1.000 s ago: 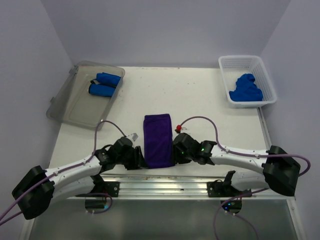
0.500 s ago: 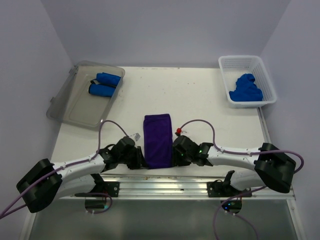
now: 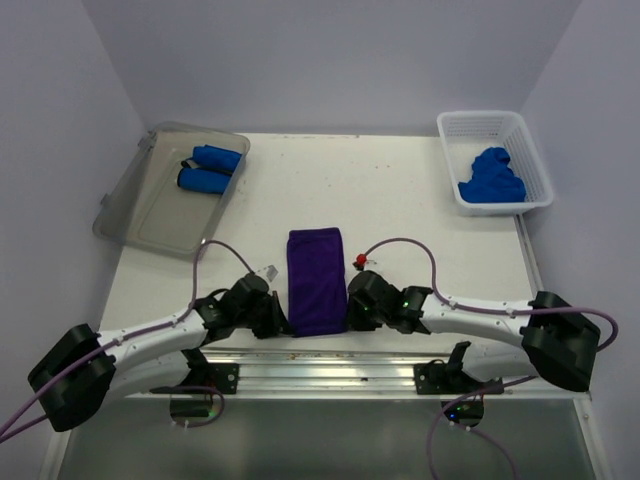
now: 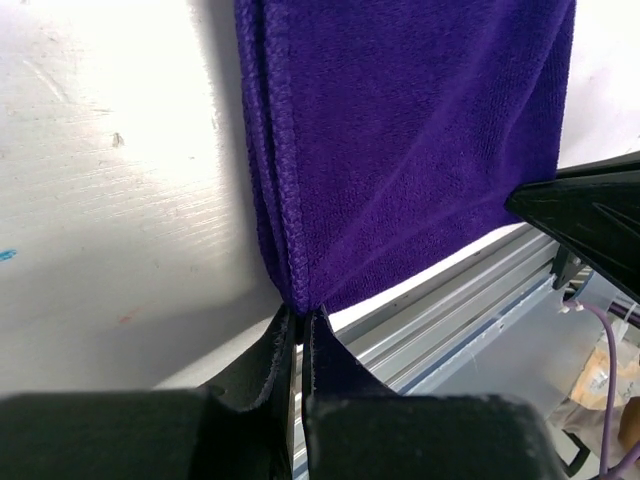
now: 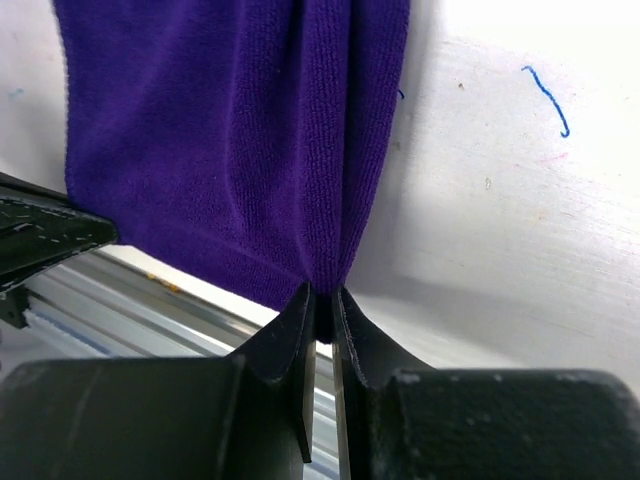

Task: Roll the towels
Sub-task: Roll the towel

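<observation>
A folded purple towel (image 3: pixel 316 281) lies flat near the table's front edge, long side running away from me. My left gripper (image 3: pixel 284 322) is shut on its near left corner (image 4: pixel 296 292). My right gripper (image 3: pixel 349 317) is shut on its near right corner (image 5: pixel 325 285). Both corners are pinched between the black fingertips. The purple towel fills the upper part of the left wrist view (image 4: pixel 410 130) and of the right wrist view (image 5: pixel 230 130). Two rolled blue towels (image 3: pixel 208 169) lie in the clear bin (image 3: pixel 150 215) at the far left.
A white basket (image 3: pixel 520 135) at the far right holds a crumpled blue towel (image 3: pixel 491 177). The aluminium rail (image 3: pixel 330 358) runs along the table's front edge, just below the grippers. A small red object (image 3: pixel 357 262) is part of the right arm's cable, at its gripper.
Both grippers stay on the towel's near corners. The arms shifted slightly; the towel's near edge is practically where it was.
</observation>
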Robot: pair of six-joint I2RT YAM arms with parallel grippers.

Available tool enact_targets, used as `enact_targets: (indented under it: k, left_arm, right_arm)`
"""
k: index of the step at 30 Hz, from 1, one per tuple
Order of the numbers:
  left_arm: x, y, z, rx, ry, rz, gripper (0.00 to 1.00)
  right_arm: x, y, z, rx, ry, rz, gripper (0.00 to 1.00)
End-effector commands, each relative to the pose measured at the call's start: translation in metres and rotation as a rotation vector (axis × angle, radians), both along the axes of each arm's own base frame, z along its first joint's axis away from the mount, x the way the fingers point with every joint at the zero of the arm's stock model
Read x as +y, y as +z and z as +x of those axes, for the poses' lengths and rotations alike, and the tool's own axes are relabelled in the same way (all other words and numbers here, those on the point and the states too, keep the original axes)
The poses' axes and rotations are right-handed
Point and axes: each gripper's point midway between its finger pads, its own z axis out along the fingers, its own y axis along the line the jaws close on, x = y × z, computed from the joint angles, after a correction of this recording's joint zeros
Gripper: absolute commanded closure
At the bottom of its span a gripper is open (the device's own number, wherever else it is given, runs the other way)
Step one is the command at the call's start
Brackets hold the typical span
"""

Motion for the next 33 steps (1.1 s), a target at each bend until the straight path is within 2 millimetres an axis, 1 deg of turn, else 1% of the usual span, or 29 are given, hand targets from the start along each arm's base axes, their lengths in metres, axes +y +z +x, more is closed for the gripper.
enact_targets:
  k: [1,3,4,5,8,9,13,15,16,19,21,24,26,27,28,29,30,31,33]
  left_arm:
    - [0.003,0.011,0.008,-0.026,0.040,0.024,1.00]
    - [-0.001,0.020,0.011,-0.038,0.046,0.004,1.00]
    - [-0.002,0.023,0.013,-0.045,0.046,-0.001,1.00]
    - [-0.004,0.030,0.016,-0.058,0.049,-0.010,1.00]
    - [-0.007,0.042,0.023,-0.076,0.063,-0.009,1.00]
    - [-0.007,0.043,0.025,-0.078,0.067,-0.004,1.00]
    - [-0.011,0.050,0.033,-0.089,0.082,0.007,1.00]
    - [-0.013,0.054,0.039,-0.100,0.093,0.013,1.00]
    - [-0.016,0.059,0.043,-0.111,0.097,0.008,1.00]
    - [-0.019,0.063,0.046,-0.115,0.096,0.003,1.00]
    - [-0.019,0.061,0.045,-0.106,0.089,0.009,1.00]
    - [-0.016,0.054,0.035,-0.072,0.063,0.018,1.00]
    - [-0.015,0.042,0.019,-0.024,0.007,0.013,1.00]
    - [-0.015,0.039,0.013,-0.019,-0.039,0.011,0.99]
    - [-0.014,0.034,0.004,0.012,-0.073,0.012,0.84]
    - [-0.013,0.029,0.001,0.025,-0.089,0.026,0.74]
    - [-0.012,0.027,0.000,0.023,-0.105,0.035,0.55]
    - [-0.012,0.032,0.002,0.007,-0.109,0.034,0.51]
    - [-0.015,0.042,0.009,-0.035,-0.117,0.032,0.50]
  right_arm:
    - [-0.004,0.023,0.013,-0.061,-0.042,-0.019,0.90]
    - [-0.003,0.028,0.014,-0.072,-0.037,-0.016,0.92]
    - [-0.001,0.034,0.016,-0.081,-0.040,-0.006,0.92]
    - [0.000,0.037,0.018,-0.088,-0.041,-0.004,0.92]
    - [0.001,0.045,0.022,-0.108,-0.042,-0.005,0.92]
    - [0.000,0.045,0.022,-0.106,-0.043,-0.015,0.92]
    - [0.005,0.053,0.030,-0.127,-0.041,-0.029,0.92]
    - [0.006,0.050,0.031,-0.125,-0.038,-0.044,0.92]
    - [0.008,0.053,0.033,-0.130,-0.036,-0.043,0.92]
    - [0.010,0.056,0.036,-0.141,-0.036,-0.049,0.91]
    - [0.009,0.054,0.036,-0.135,-0.032,-0.062,0.91]
    - [0.008,0.049,0.030,-0.110,-0.023,-0.063,0.91]
    - [0.002,0.038,0.021,-0.077,-0.011,-0.071,0.91]
    - [0.002,0.036,0.018,-0.066,-0.006,-0.063,0.85]
    - [-0.003,0.028,0.011,-0.041,0.005,-0.074,0.80]
    - [-0.005,0.025,0.009,-0.032,0.009,-0.079,0.75]
    - [-0.008,0.024,0.006,-0.027,0.011,-0.085,0.67]
    - [-0.010,0.025,0.006,-0.032,0.014,-0.092,0.63]
    - [-0.015,0.030,0.009,-0.054,0.007,-0.115,0.57]
